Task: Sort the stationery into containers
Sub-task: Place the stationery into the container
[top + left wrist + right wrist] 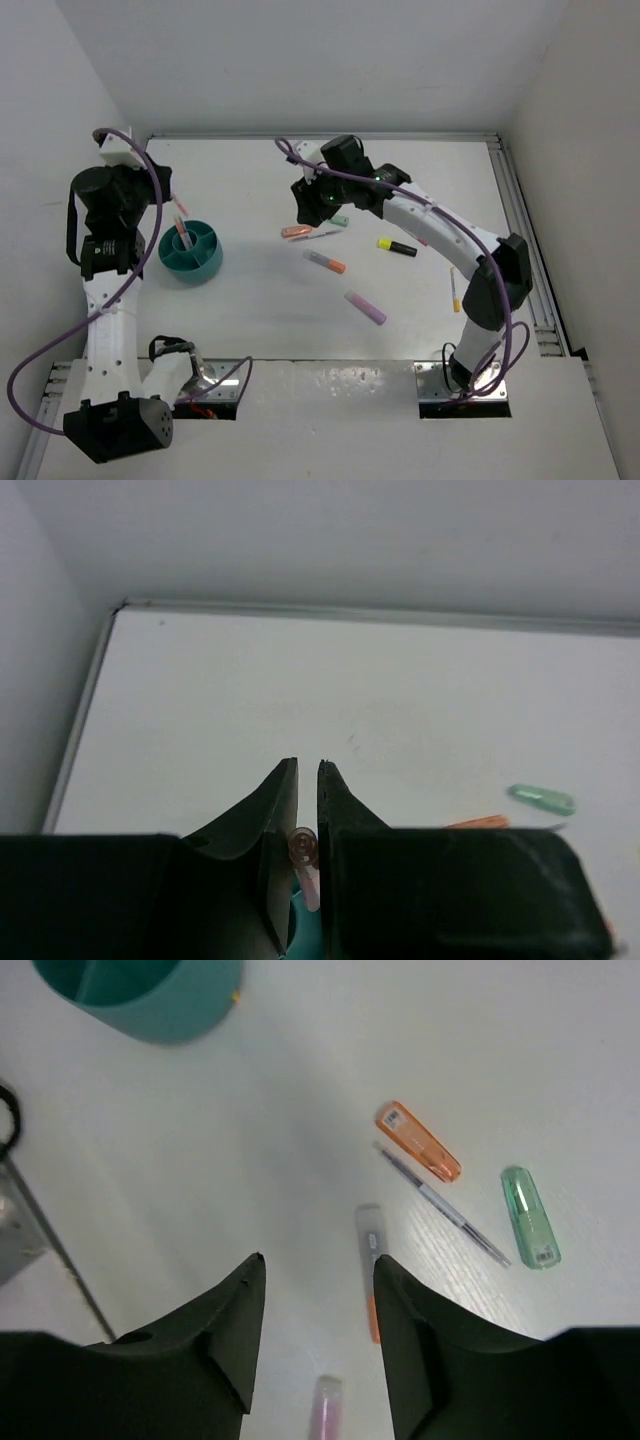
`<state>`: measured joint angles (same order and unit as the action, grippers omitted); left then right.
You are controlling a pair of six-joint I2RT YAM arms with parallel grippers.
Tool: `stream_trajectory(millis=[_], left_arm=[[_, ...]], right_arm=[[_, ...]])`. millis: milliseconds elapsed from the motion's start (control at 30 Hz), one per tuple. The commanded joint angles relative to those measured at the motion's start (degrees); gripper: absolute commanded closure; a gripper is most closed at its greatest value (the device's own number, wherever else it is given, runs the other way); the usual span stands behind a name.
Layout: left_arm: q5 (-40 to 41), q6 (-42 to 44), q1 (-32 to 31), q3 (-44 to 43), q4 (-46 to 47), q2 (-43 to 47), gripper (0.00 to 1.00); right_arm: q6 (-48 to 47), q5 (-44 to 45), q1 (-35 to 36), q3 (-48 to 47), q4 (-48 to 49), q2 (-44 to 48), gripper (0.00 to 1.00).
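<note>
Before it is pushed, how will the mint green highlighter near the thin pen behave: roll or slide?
The mint green highlighter looks flattish and wide, so it would probably slide rather than roll. Its glossy shell seems hard plastic: likely stiff, light, maybe slippery.

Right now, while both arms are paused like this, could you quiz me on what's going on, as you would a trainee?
1. True or false: the right gripper holds a marker.
2. What is the left gripper clamped on? A) a pair of scissors B) a pink pen C) an eraser
3. Fill the blank: the bowl below that pen is coloured ____.

Key: 1 false, its jaws stand open with nothing between them. 2 B. 3 teal.
</note>
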<state>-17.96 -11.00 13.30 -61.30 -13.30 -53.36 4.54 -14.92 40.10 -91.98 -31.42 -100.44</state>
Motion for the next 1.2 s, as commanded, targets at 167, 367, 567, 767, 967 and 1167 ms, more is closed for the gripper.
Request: stream_trajectory(millis=[167,367,567,767,967,1167], left_arm=[[8.29,9.51,2.08,3.46,-0.07,-3.85,1.00],[8.20,8.90,2.43,6.71,2.31,-4.91,1.00],[6.27,7.05,3.05,12.34,5.91,-5.35,0.99],[2.32,5.73,3.75,15.33,6.71,-7.19,0.56],[-2.25,5.12,3.84,13.49,4.69,-9.13,0.02],[-5.86,3.98,3.58,13.57,4.95,-7.11,0.00]], right_arm=[[-4.10,4.63,0.33,-1.53,0.04,-6.86,0.57],[-6.99,5.25,-0.81,-1.09,1.27,-8.89,0.58],[-12.87,4.90,-2.39,-1.27,1.71,-12.31,0.56],[-23.23,4.28,-3.18,-4.34,-2.59,-17.94,0.57],[-30.63,5.60,-3.97,-6.19,-4.01,-22.86,0.57],[-32.57,6.13,-4.85,-7.68,-2.24,-25.85,0.57]])
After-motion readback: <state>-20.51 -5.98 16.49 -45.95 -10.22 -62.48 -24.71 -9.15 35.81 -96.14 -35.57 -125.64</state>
